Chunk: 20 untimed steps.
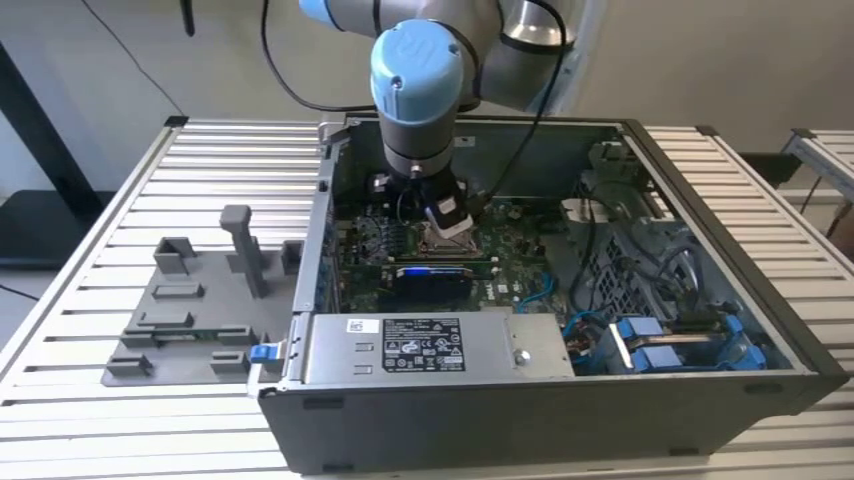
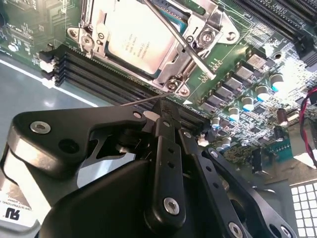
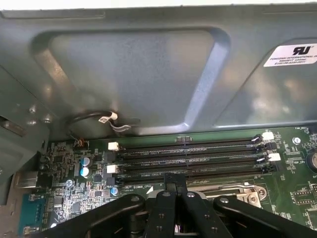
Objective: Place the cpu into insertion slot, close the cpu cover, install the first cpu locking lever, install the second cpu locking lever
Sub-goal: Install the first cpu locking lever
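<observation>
1 open computer case sits on the slatted counter. On its green board the insertion slot holds the cpu, the cpu cover lying flat over it — so I judge 2 steps done and a lever step in hand. 1 lever rod slants across the cover; a thinner rod reaches the tip of the fingers, clenched together with nothing between them. The cpu lies just beyond that tip, apart. Seating a rod calls for a steady press under its catch.
</observation>
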### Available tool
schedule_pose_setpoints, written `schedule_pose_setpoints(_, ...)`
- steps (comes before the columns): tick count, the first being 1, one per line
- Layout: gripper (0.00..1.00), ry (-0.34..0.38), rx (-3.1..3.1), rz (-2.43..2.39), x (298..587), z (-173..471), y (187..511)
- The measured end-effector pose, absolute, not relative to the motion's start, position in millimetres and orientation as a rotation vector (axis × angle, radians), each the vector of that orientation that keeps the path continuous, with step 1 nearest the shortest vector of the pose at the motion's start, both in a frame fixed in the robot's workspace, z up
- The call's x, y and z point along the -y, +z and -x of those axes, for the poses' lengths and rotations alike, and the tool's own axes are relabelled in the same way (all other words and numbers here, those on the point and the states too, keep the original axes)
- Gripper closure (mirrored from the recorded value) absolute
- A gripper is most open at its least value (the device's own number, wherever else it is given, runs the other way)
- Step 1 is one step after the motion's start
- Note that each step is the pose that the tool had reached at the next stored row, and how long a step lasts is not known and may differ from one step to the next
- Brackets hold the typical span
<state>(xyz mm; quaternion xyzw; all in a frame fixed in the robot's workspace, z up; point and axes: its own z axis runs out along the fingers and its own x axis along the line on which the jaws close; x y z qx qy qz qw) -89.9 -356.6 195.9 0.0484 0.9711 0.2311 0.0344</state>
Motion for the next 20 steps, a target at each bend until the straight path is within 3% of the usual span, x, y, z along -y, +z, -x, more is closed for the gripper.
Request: schedule_pose_setpoints(20, 0.89, 0.708, -2.986, -0.149, 356.6, 80.6, 190.5)
